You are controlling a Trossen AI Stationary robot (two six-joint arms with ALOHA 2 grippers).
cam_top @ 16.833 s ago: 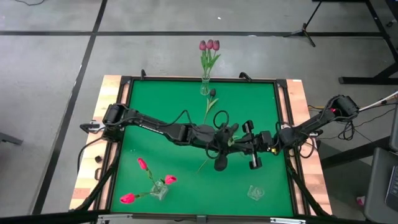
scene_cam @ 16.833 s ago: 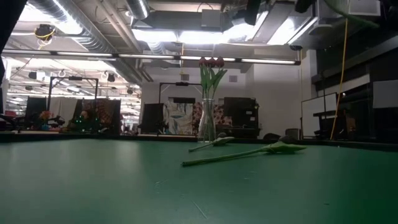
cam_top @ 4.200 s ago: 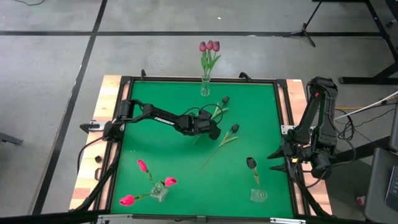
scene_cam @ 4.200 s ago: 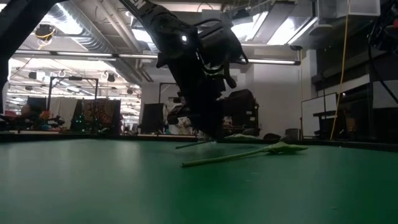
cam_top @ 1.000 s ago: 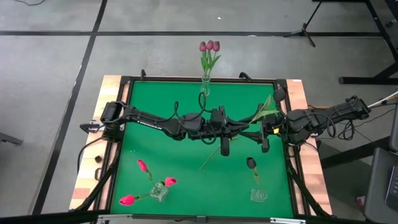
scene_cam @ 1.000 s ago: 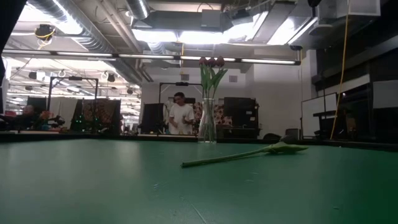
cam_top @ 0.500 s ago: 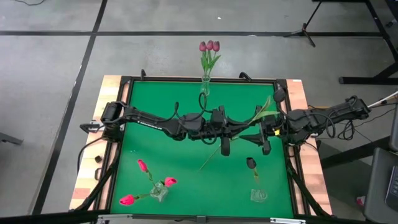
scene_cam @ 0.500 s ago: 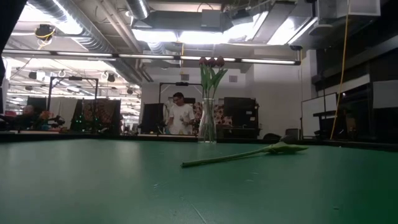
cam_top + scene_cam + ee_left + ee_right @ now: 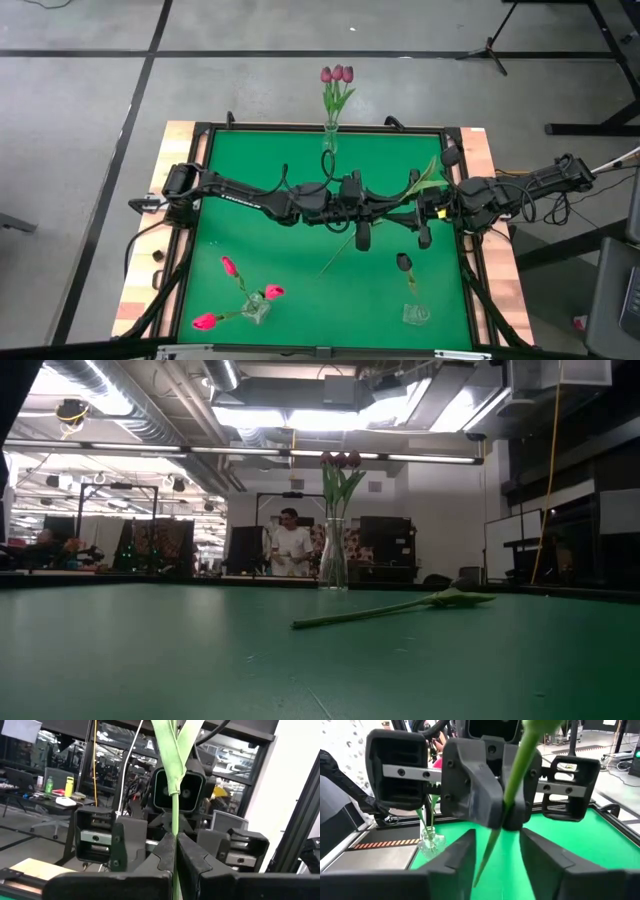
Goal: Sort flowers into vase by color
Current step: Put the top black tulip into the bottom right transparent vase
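In the high view my two arms meet over the table's middle. My left gripper (image 9: 388,207) is shut on the green stem of a dark-headed flower (image 9: 450,154), held in the air. My right gripper (image 9: 497,851) faces it, open, with one finger on each side of the stem's lower end (image 9: 485,862) and not touching it. Another flower lies flat on the green table, its stem (image 9: 335,258) showing from under the arms. Mauve flowers (image 9: 337,73) stand in a vase (image 9: 329,141) at the far edge. My left gripper pinches the flower's stem (image 9: 173,822) between its two fingers, low on the stem, with a short end sticking out past the grip. The fingers come level from the table's left and lie across the stem. The flower is lifted clear, its head slanting toward the far right.
A vase (image 9: 255,306) with pink flowers stands near the front left. A vase (image 9: 413,313) with one dark flower (image 9: 403,262) stands near the front right. In the low view a person (image 9: 291,548) stands far behind the table.
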